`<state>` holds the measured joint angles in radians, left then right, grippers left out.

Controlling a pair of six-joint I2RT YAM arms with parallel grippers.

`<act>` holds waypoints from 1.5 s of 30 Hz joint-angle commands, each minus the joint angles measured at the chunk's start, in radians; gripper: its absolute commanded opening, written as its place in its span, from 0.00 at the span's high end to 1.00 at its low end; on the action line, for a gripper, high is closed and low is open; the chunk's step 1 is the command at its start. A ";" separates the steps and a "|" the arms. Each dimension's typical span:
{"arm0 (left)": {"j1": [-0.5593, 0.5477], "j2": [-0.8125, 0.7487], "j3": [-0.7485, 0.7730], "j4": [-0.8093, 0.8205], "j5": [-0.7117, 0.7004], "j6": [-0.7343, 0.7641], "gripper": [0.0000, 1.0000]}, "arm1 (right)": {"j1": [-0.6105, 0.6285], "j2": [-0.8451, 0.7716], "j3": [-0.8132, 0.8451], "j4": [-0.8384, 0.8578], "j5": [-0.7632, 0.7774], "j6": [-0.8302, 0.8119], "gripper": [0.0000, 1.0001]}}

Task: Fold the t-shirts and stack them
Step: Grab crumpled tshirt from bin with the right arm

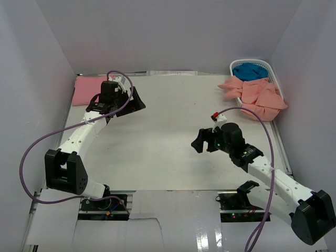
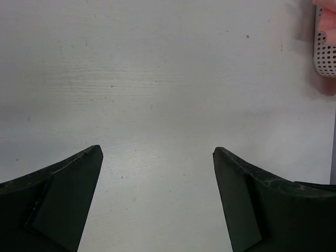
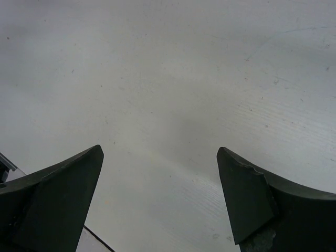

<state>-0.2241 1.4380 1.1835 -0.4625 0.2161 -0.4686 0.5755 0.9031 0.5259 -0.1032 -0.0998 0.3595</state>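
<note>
Three t-shirts: pink one [image 1: 88, 90] folded flat, salmon-orange one [image 1: 258, 95] crumpled over basket [image 1: 264, 64], teal one [image 1: 252, 71] bunched inside. Left pincer [image 2: 157, 152], right pincer [image 3: 160, 151]: spread wide, empty.

Top cam overlooks the whole table [image 1: 157, 136]; wrist cams skim it close, left one shares the basket [image 2: 326, 52] edge.
</note>
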 commanded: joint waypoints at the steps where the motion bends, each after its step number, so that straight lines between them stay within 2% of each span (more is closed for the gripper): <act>1: 0.005 -0.022 -0.004 0.022 0.022 -0.002 0.02 | 0.003 -0.007 0.023 0.013 0.025 0.007 0.05; 9: 0.008 -0.034 -0.007 0.027 0.032 0.002 0.02 | 0.003 -0.026 0.029 -0.006 0.090 0.009 0.05; 13: 0.009 -0.041 -0.012 0.033 0.028 0.002 0.02 | 0.001 -0.006 0.066 -0.058 0.205 0.001 0.04; 14: 0.009 -0.042 -0.012 0.032 0.026 0.004 0.02 | -0.005 0.006 0.121 -0.122 0.304 -0.004 0.04; 15: 0.011 -0.041 -0.012 0.031 0.026 0.002 0.02 | -0.014 0.057 0.162 -0.168 0.377 -0.016 0.05; 16: 0.011 -0.042 -0.013 0.031 0.026 0.004 0.02 | -0.025 0.094 0.215 -0.218 0.531 -0.022 0.05; 18: 0.012 -0.041 -0.013 0.031 0.026 0.002 0.02 | -0.075 0.213 0.366 -0.323 0.639 -0.068 0.05; 22: 0.014 -0.037 -0.012 0.031 0.029 0.002 0.02 | -0.209 0.406 0.584 -0.380 0.644 -0.135 0.06; 26: 0.014 -0.051 -0.013 0.033 0.023 0.002 0.02 | -0.259 0.659 0.799 -0.480 0.862 -0.142 0.00; 27: 0.014 -0.054 -0.015 0.033 0.025 0.002 0.02 | -0.269 0.698 0.844 -0.522 0.883 -0.139 0.06; 29: 0.014 -0.057 -0.015 0.033 0.025 0.004 0.02 | -0.310 0.800 0.963 -0.546 0.881 -0.148 0.12; 30: 0.014 -0.059 -0.015 0.033 0.025 0.004 0.02 | -0.322 0.828 0.999 -0.562 0.867 -0.154 0.21; 32: 0.015 -0.062 -0.013 0.033 0.023 0.005 0.02 | -0.357 0.903 1.092 -0.592 0.818 -0.166 0.26; 33: 0.015 -0.064 -0.015 0.033 0.025 0.005 0.02 | -0.365 0.925 1.120 -0.627 0.818 -0.165 0.33; 37: 0.015 -0.068 -0.015 0.030 0.028 0.007 0.02 | -0.378 0.988 1.181 -0.647 0.873 -0.171 0.34; 45: 0.015 -0.073 -0.015 0.031 0.034 0.008 0.02 | -0.408 1.046 1.223 -0.647 0.870 -0.185 0.35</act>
<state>-0.2150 1.4181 1.1713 -0.4404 0.2333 -0.4686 0.1757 1.9301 1.6985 -0.7364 0.7395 0.1902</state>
